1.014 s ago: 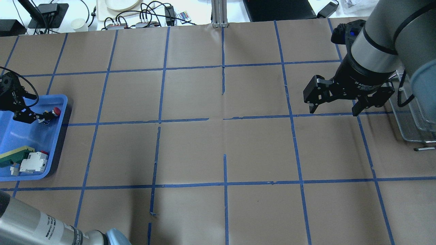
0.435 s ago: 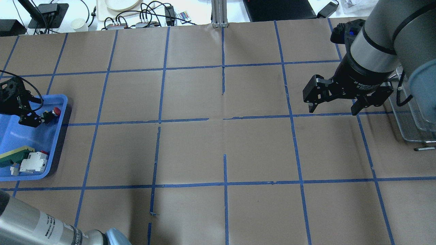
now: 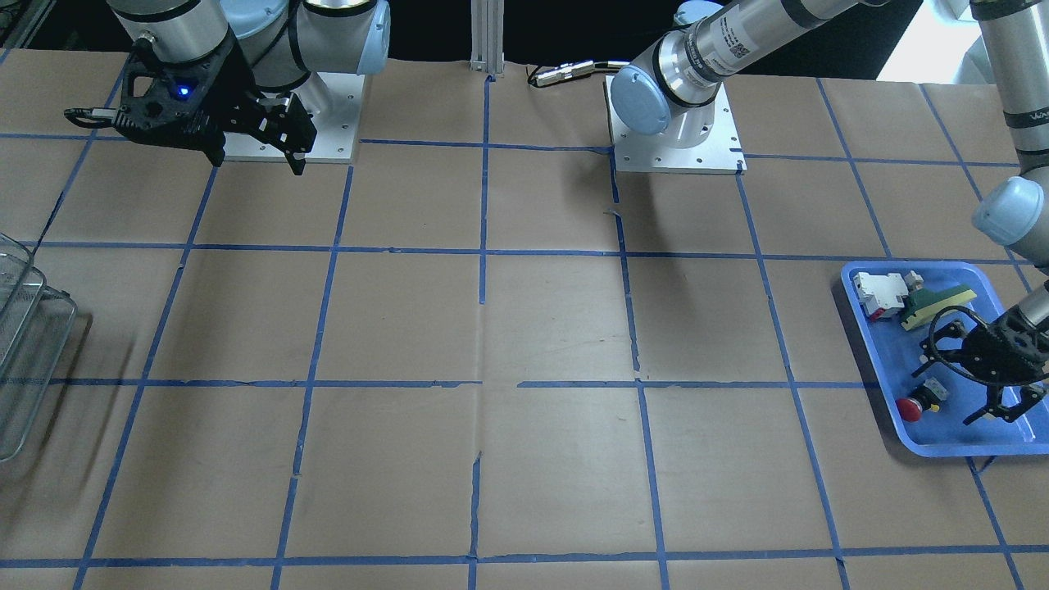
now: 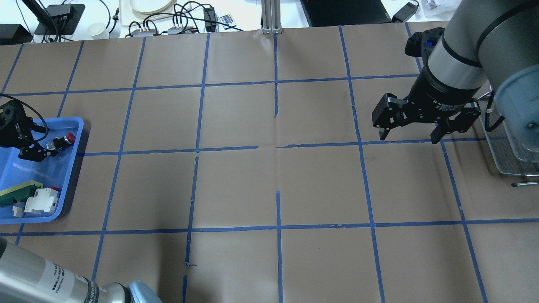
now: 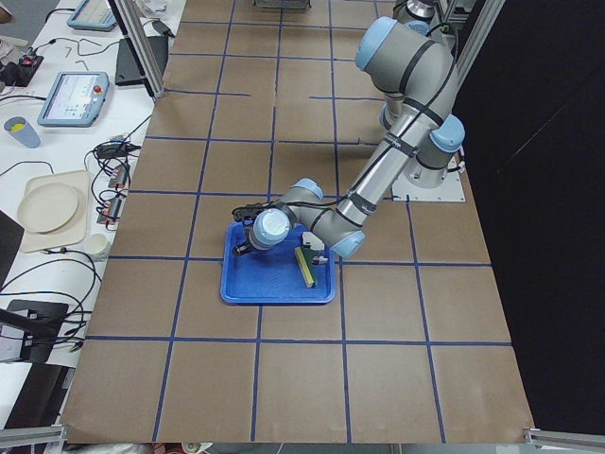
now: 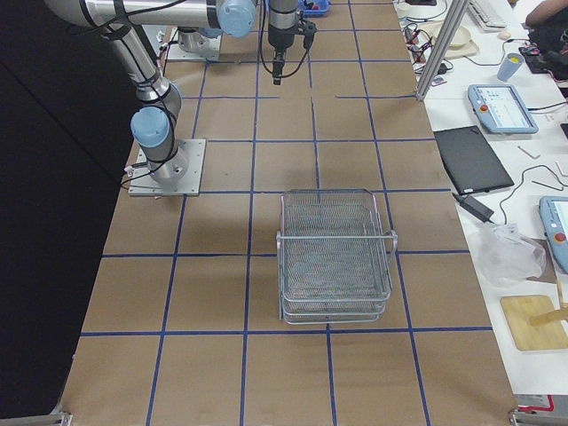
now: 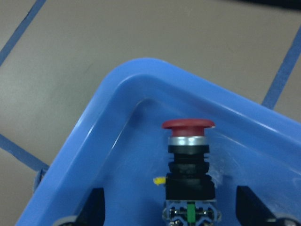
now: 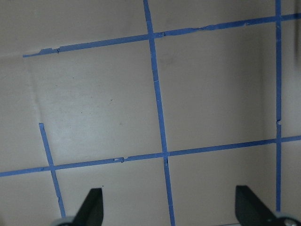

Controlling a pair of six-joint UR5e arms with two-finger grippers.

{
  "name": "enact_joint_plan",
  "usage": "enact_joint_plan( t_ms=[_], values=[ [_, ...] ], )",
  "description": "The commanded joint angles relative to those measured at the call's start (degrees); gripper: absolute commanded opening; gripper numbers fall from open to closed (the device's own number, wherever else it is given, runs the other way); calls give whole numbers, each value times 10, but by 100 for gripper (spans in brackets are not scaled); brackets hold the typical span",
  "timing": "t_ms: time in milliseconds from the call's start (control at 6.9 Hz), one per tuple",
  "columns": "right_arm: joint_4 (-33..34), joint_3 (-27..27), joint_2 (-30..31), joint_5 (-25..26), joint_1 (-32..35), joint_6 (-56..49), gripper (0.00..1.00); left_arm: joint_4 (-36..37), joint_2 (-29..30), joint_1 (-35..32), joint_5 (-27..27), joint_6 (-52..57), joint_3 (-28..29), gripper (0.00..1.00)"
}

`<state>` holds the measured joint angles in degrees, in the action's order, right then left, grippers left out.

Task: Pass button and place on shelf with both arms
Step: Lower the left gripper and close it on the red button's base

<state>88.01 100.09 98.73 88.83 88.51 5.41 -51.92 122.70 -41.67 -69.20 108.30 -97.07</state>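
**Button** [image 7: 188, 155]: laid on its side in the blue tray [image 4: 42, 176], at the left edge of the overhead view. The red cap is turned toward the tray rim and stops just short of the wall, close to a rounded corner.

**Left gripper** [image 4: 42, 141]: lowered into the tray behind the button. The fingers [image 7: 91, 209] are set wide, one on each side of the green-blue end block. A gap is left on both sides, and the button is not clamped.

**White-and-red block** [image 4: 41, 201] and **green-and-yellow wedge** [image 4: 19, 191]: kept side by side at the tray's other end, well apart from the button.

**Right gripper** [image 4: 408, 138]: held above the taped brown table [image 4: 278, 185] in the upper right of the overhead view. The jaws are spread wide and only paper is seen between them.

**Shelf** [image 6: 335, 257]: stood at the right edge of the overhead view, where it is partly cut off and partly covered by the right arm. It is near the right gripper and well apart from the tray. In the exterior right view it is shown whole, with table surface on every side.
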Motion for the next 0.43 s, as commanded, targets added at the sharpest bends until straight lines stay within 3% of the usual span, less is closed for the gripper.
enact_joint_plan(
  t_ms=[0, 145, 290],
  values=[
    [4, -5, -2, 0, 0, 0, 100, -3, 5, 3, -1, -6, -1, 82],
    [8, -5, -2, -1, 0, 0, 100, -5, 3, 3, 1, -7, -1, 72],
    [8, 1, -3, -1, 0, 0, 100, -10, 2, 3, 2, -10, -1, 53]
  ],
)
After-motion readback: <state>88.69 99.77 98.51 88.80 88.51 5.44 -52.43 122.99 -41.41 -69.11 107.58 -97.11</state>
